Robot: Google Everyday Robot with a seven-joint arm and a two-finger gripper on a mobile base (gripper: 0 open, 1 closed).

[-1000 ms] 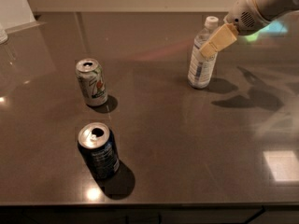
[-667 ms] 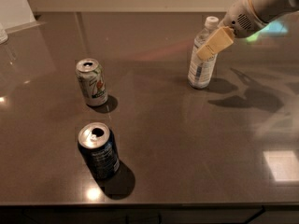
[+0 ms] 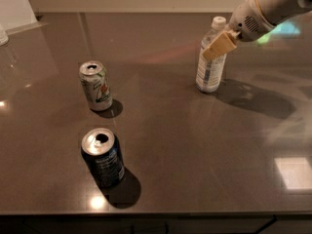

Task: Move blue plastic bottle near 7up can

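Observation:
The blue plastic bottle [image 3: 209, 69], clear bluish with a white cap and a white-blue label, stands upright on the dark table at the back right. My gripper [image 3: 218, 44] comes in from the upper right and sits at the bottle's upper part, with its tan pad in front of the bottle's neck. The 7up can [image 3: 96, 86], silver-white with green and red markings, stands upright at the left, well apart from the bottle.
A dark blue can [image 3: 103, 156] with a silver opened top stands at the front left, just in front of the 7up can. The dark table [image 3: 195, 150] has its front edge along the bottom. A white object [image 3: 14, 6] sits at the back left corner.
My gripper has edged slightly left and down at the bottle's neck. The bottle and both cans stay where they were.

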